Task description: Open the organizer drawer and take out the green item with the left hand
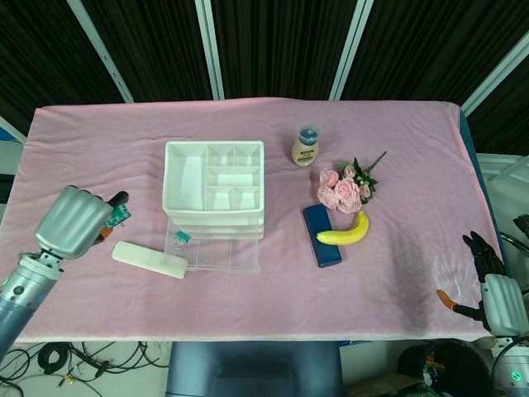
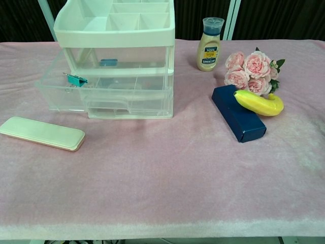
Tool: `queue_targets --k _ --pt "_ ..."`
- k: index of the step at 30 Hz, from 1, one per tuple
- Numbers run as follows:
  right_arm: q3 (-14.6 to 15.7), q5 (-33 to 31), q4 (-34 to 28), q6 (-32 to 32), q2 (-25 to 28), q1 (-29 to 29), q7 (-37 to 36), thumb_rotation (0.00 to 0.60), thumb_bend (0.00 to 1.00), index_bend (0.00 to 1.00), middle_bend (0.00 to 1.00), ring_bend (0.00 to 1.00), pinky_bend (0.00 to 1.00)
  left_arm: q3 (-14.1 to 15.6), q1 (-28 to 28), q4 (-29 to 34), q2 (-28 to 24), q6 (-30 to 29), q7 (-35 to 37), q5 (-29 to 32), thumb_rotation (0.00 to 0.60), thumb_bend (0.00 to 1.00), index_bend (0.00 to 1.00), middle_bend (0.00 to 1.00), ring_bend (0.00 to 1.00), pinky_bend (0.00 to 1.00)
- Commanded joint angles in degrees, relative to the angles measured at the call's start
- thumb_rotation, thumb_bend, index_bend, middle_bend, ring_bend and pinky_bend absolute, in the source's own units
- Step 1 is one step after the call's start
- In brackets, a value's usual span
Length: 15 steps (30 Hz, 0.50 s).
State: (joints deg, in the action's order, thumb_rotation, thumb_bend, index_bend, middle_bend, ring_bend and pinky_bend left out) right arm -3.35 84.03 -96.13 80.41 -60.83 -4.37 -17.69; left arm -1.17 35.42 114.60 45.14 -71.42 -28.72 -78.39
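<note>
green item mostly hidden behind left robot hand

A robot test lab, by the look of it; the desk wears a pink cloth before black slatted wall panels. Loose cables trail on the floor beneath.
</note>
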Motion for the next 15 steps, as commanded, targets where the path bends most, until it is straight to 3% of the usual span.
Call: queue_targets --k 1,7,15 --pt "0.0 0.0 -0.1 0.0 0.0 0.0 0.1 0.600 0.11 0.00 0.00 0.00 0.12 3.0 -3.8 -6.5 2.8 -1.1 5.0 -1.3 0.600 0.28 0.51 1.00 1.00 0.99" --pt "0.0 -0.1 -0.1 0.2 0.0 0.1 0.2 0.600 0.11 0.00 0.00 0.00 0.12 4.5 -5.6 -13.3 9.3 1.4 6.1 -0.5 0.600 0.28 0.50 1.00 1.00 0.99" --pt "0.0 -0.1 0.0 0.1 0.0 0.1 0.1 0.600 0.11 0.00 0.00 0.00 0.12 4.4 -6.0 -20.2 20.2 5.8 1.3 3.7 0.600 0.28 0.49 1.00 1.00 0.99"
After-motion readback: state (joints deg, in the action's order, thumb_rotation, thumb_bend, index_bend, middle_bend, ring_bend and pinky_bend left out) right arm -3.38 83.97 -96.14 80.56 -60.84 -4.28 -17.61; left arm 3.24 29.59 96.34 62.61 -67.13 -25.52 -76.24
